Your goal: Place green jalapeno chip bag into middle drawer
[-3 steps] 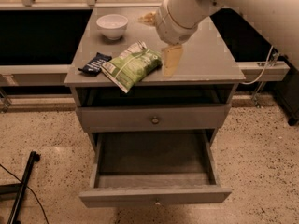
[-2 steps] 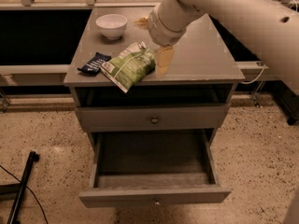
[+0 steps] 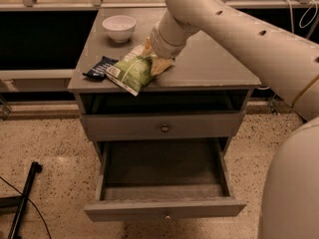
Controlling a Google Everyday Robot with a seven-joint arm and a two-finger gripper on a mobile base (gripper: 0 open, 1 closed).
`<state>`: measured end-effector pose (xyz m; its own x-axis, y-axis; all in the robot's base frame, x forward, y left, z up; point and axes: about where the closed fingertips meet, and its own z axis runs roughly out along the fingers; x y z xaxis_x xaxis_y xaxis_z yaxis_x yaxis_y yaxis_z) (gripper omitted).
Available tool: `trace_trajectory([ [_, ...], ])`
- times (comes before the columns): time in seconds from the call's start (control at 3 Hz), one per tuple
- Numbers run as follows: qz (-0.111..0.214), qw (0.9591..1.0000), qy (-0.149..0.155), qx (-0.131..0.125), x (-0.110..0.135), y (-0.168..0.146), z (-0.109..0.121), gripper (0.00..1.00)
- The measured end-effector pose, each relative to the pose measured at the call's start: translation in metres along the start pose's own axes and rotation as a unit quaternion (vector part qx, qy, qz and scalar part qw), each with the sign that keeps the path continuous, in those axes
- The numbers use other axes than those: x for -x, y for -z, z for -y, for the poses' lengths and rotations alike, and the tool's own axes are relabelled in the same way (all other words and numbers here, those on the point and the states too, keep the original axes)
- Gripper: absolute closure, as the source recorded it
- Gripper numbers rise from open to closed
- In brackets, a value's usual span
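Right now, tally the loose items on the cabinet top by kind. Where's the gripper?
Bowls: 1, white bowl
Chip bags: 1, green jalapeno chip bag
Wrapped packets: 1, dark-blue packet
Total: 3
The gripper is at the chip bag's right end, over the cabinet top.

Gripper (image 3: pixel 153 59) at chip bag (image 3: pixel 130 71) rt end, on tabletop (image 3: pixel 209 63); packet (image 3: pixel 99 67) left, bowl (image 3: pixel 119 27) behind, middle drawer (image 3: pixel 164 209) below.
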<state>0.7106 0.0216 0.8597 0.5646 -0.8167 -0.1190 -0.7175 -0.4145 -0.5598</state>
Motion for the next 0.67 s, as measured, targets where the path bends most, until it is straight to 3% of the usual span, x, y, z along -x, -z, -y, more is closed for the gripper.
trace_trajectory([
  [0.33,0.008,1.0,0.003,0.003,0.0023,-0.0087,0.0002,0.73],
  [0.67,0.033,0.9993,-0.011,-0.011,0.0036,0.0005,-0.0026,0.96],
])
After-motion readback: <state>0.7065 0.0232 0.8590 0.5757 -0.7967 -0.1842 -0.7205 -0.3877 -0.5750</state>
